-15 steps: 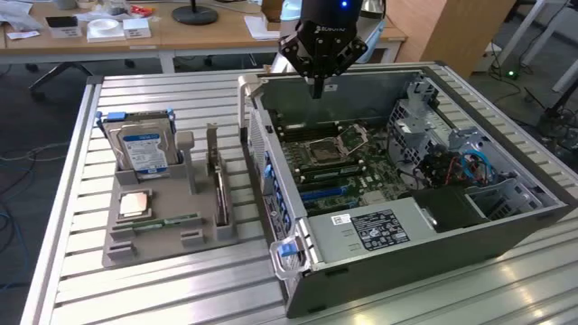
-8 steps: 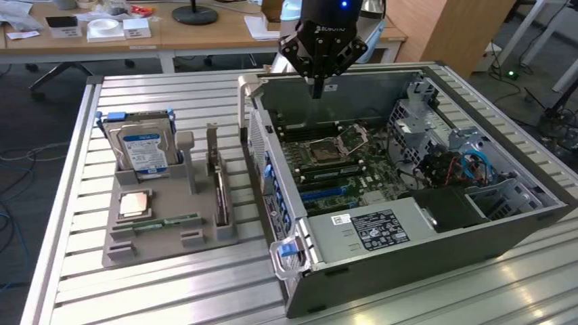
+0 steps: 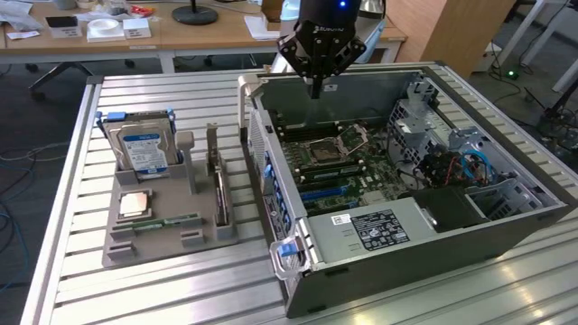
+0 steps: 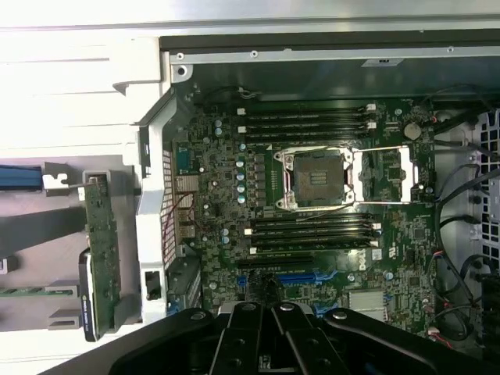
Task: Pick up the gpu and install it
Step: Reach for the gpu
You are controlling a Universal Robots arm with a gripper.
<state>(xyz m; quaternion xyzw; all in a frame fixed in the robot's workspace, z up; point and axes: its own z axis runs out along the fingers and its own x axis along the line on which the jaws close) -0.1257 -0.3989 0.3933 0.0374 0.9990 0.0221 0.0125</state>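
i held the gripper (image 3: 315, 90) over the open case (image 3: 380, 271), fingers together, empty; the gpu (image 3: 220, 189) stood edge-up in the grey holder (image 3: 167, 237) alongside, likely wanting a square, centred grip on its top edge

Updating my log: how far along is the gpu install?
Nothing looks done: the gpu stands in its grey holder beside the case. The claw, shut and empty, hangs over the open case. Pickup and install remain.

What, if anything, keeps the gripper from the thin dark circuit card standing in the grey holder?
Probably nothing, so yes: the dark card stands uncovered beside the open grey case, though the shut gripper hangs over that case.
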